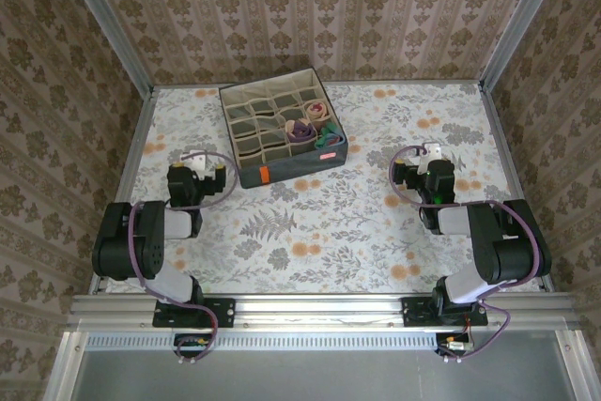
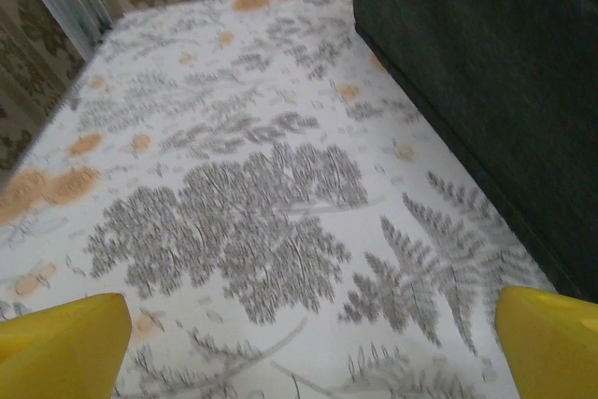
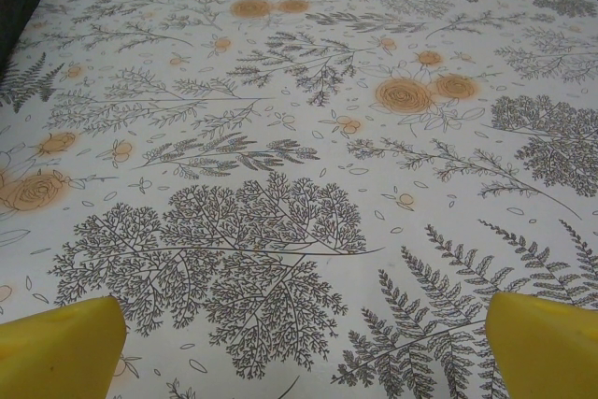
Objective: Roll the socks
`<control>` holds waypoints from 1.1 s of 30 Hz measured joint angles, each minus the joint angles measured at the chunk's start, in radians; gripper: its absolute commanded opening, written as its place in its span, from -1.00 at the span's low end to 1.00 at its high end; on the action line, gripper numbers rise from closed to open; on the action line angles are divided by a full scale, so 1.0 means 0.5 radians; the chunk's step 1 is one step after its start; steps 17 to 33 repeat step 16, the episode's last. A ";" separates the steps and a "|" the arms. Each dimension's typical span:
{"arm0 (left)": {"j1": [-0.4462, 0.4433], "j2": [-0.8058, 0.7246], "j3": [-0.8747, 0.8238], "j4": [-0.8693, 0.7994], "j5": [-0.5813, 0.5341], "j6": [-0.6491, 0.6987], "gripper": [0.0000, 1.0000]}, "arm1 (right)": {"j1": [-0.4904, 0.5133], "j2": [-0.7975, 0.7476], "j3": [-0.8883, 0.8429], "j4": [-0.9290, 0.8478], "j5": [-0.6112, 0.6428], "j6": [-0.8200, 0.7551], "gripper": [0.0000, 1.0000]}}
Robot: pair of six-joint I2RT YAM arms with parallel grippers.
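Observation:
The socks lie rolled in the right-hand compartments of a dark fabric grid box at the back middle of the table. I make out a purple one, a peach one and a blue-grey one with green. My left gripper hovers low to the left of the box's front left corner, open, its yellow fingertips wide apart with only tablecloth between them. My right gripper sits to the right of the box, open too, nothing between its yellow fingertips over the cloth.
The box's dark side wall rises close on the left gripper's right. A floral tablecloth covers the table. Papered walls and metal posts close in the left, back and right sides.

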State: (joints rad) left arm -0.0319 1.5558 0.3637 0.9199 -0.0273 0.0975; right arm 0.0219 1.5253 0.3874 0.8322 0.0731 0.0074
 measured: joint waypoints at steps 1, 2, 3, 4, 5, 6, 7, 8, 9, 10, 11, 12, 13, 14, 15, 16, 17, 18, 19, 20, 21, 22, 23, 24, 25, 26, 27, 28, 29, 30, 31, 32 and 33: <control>-0.001 0.000 0.006 0.018 -0.008 -0.001 0.99 | 0.000 0.000 -0.001 0.000 0.001 0.001 1.00; -0.005 0.000 0.006 0.026 -0.014 -0.001 0.99 | 0.000 0.000 0.000 0.000 0.000 0.000 1.00; -0.009 0.000 0.006 0.024 -0.014 0.000 1.00 | 0.000 0.000 0.000 0.000 0.000 0.000 1.00; -0.013 0.000 0.006 0.017 -0.011 0.000 1.00 | 0.000 0.000 -0.001 0.000 0.001 0.000 1.00; -0.014 0.000 0.006 0.015 0.001 0.000 1.00 | 0.000 0.000 0.000 0.001 0.000 0.000 1.00; -0.014 0.000 0.007 0.014 0.008 0.000 1.00 | 0.000 0.000 0.000 0.000 0.000 0.000 1.00; -0.011 0.000 0.007 0.013 0.010 0.000 0.99 | 0.000 0.000 0.000 0.001 0.000 0.000 1.00; -0.011 0.000 0.007 0.011 0.010 0.000 1.00 | 0.000 0.000 0.000 0.000 0.000 0.000 1.00; -0.011 0.000 0.007 0.008 0.010 0.000 1.00 | 0.000 0.000 0.000 0.001 0.000 0.000 1.00; -0.011 0.000 0.007 0.002 0.010 0.000 1.00 | 0.000 0.000 0.000 0.000 0.000 0.000 1.00; -0.011 0.000 0.008 -0.003 0.011 -0.001 1.00 | 0.000 0.000 0.000 0.000 0.000 0.000 1.00; -0.009 0.000 0.011 -0.015 0.017 -0.001 1.00 | 0.000 0.000 0.000 0.000 0.000 0.000 1.00; -0.005 0.000 0.014 -0.026 0.027 -0.001 1.00 | 0.000 0.000 0.000 0.001 0.000 0.000 1.00; 0.001 0.000 0.017 -0.029 0.033 -0.001 1.00 | 0.000 0.000 0.000 0.001 0.000 0.000 1.00; 0.005 0.000 0.021 -0.029 0.039 -0.001 1.00 | 0.000 0.000 0.000 0.000 0.000 0.000 1.00; 0.011 0.000 0.024 -0.029 0.040 -0.001 1.00 | 0.000 0.000 0.000 0.000 0.000 0.000 1.00; 0.011 0.000 0.024 -0.029 0.040 -0.001 1.00 | 0.000 0.000 0.000 0.000 0.000 0.000 1.00; 0.011 0.000 0.024 -0.029 0.040 -0.001 1.00 | 0.000 0.000 0.000 0.000 0.000 0.000 1.00; 0.011 0.000 0.024 -0.029 0.040 -0.001 1.00 | 0.000 0.000 0.000 0.000 0.000 0.000 1.00; 0.011 0.000 0.024 -0.029 0.040 -0.001 1.00 | 0.000 0.000 0.000 0.000 0.000 0.000 1.00; 0.011 0.000 0.024 -0.029 0.040 -0.001 1.00 | 0.000 0.000 0.000 0.000 0.000 0.000 1.00; 0.011 0.000 0.024 -0.029 0.040 -0.001 1.00 | 0.000 0.000 0.000 0.000 0.000 0.000 1.00; 0.011 0.000 0.024 -0.029 0.040 -0.001 1.00 | 0.000 0.000 0.000 0.000 0.000 0.000 1.00; 0.011 0.000 0.024 -0.029 0.040 -0.001 1.00 | 0.000 0.000 0.000 0.000 0.000 0.000 1.00; 0.011 0.000 0.024 -0.029 0.040 -0.001 1.00 | 0.000 0.000 0.000 0.000 0.000 0.000 1.00; 0.011 0.000 0.024 -0.029 0.040 -0.001 1.00 | 0.000 0.000 0.000 0.000 0.000 0.000 1.00; 0.011 0.000 0.024 -0.029 0.040 -0.001 1.00 | 0.000 0.000 0.000 0.000 0.000 0.000 1.00; 0.011 0.000 0.024 -0.029 0.040 -0.001 1.00 | 0.000 0.000 0.000 0.000 0.000 0.000 1.00; 0.011 0.000 0.024 -0.029 0.040 -0.001 1.00 | 0.000 0.000 0.000 0.000 0.000 0.000 1.00; 0.011 0.000 0.024 -0.029 0.040 -0.001 1.00 | 0.000 0.000 0.000 0.000 0.000 0.000 1.00; 0.011 0.000 0.024 -0.029 0.040 -0.001 1.00 | 0.000 0.000 0.000 0.000 0.000 0.000 1.00; 0.011 0.000 0.024 -0.029 0.040 -0.001 1.00 | 0.000 0.000 0.000 0.000 0.000 0.000 1.00; 0.011 0.000 0.024 -0.029 0.040 -0.001 1.00 | 0.000 0.000 0.000 0.000 0.000 0.000 1.00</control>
